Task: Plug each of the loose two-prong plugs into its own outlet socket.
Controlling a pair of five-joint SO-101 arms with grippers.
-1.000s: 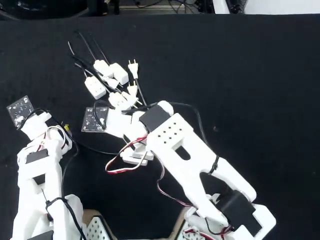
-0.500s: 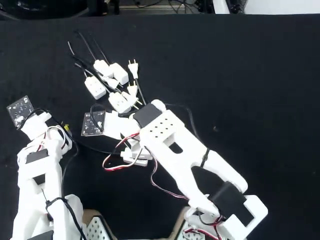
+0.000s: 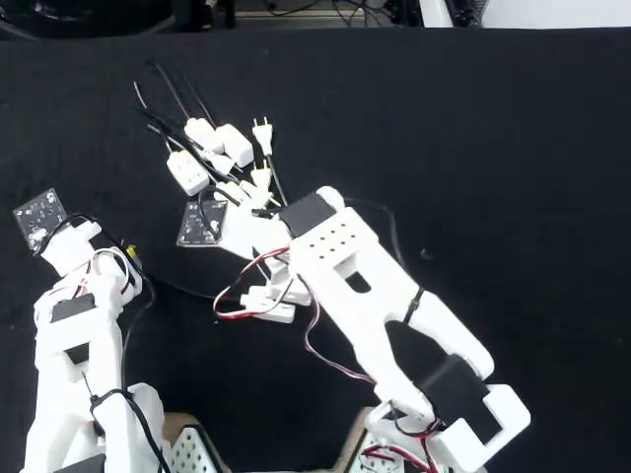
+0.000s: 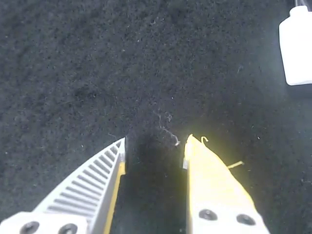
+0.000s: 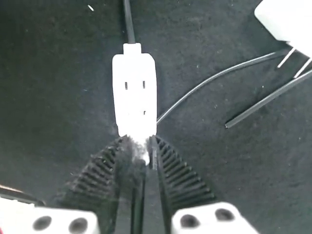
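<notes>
Right wrist view: my right jaws clamp the end of a socket point(image 5: 135, 97) held above the worktop point(image 5: 48, 58), arm point(image 3: 345, 261) stretched low toward the plugs point(image 3: 261, 131). My left jaws stand apart. My right wrist has pushed nearer the plugs than half a second ago.

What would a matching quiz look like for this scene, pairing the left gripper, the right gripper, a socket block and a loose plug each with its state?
Things:
1. left gripper
2. right gripper
3. socket block
4. loose plug

States:
A. pinched at one end, slots showing
B. open over bare table
C. lying free, nothing gripping it
D. shut on a white block

Pairs: 1-B, 2-D, 3-A, 4-C
</notes>
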